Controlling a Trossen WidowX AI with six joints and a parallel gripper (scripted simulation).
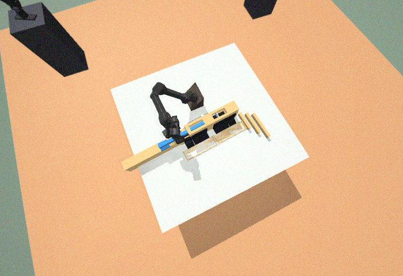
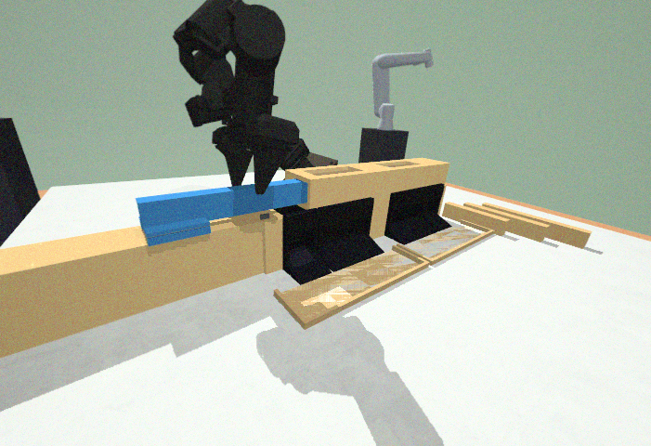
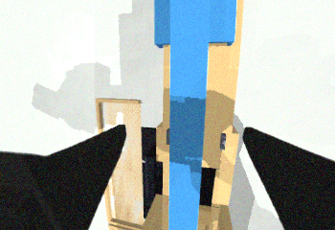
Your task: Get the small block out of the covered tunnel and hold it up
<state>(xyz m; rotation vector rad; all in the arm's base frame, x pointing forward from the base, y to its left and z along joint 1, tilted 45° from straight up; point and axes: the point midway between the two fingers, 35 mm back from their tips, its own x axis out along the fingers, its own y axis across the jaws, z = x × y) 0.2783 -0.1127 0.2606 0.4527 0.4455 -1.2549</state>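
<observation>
The covered tunnel [image 1: 208, 121] [image 2: 378, 182] is a tan box with two top windows and dark side openings. A blue handle bar [image 1: 165, 143] [image 2: 188, 204] [image 3: 189, 72] sticks out of its left end, above a tan rail [image 1: 143, 157] [image 2: 73, 279] [image 3: 223, 62]. Blue also shows through the nearer top window in the top view. My gripper [image 2: 248, 189] [image 3: 184, 130] is open and empty over the bar, just outside the tunnel's end. In the wrist view its fingertips stand wide, one on each side of the bar. I cannot make out the small block.
Two framed clear panels lie tilted in front of the tunnel, a left one [image 2: 365, 295] and a right one [image 2: 462, 248]. Three loose tan rods [image 1: 261, 126] [image 2: 536, 223] lie beyond its right end. The rail's left end reaches past the white table top [image 1: 241, 163] [image 2: 494, 341].
</observation>
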